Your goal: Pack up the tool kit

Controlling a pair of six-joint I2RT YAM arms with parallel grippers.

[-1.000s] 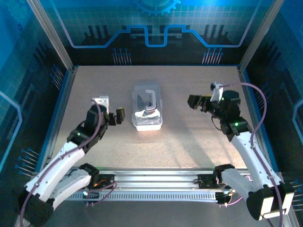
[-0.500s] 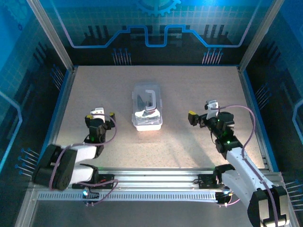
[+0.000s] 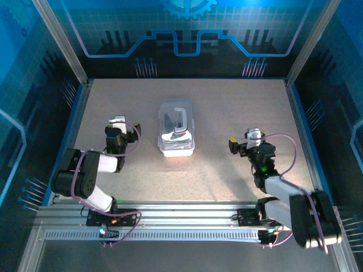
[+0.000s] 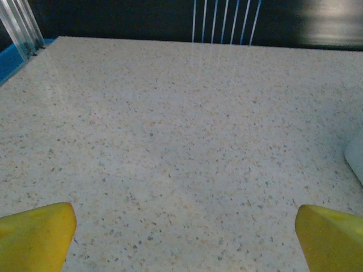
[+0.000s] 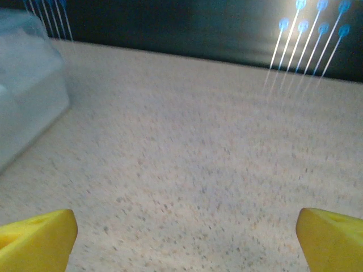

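Left gripper (image 3: 126, 130) and right gripper (image 3: 244, 140) sit low over the table (image 3: 227, 102). Each is spread wide, with nothing between its wedge-shaped yellow fingertips (image 4: 34, 235). We see the tool kit case (image 3: 176, 128) between the two grippers, to the right of the left one and to the left of the right one. It is apart from both and somewhat nearer the left. It is a rounded rectangular box of clear, whitish plastic with a moulded U-shaped handle (image 3: 184, 118) on top. Dark tools (image 3: 169, 120) show through the lid, lying inside; we cannot tell one from another. We judge the packing to be at or near its end: the tools we can make out are inside the case and the lid appears down. We cannot tell whether it is latched, so securing it may be what remains. The table is a matte, pale beige surface with fine dark speckles.
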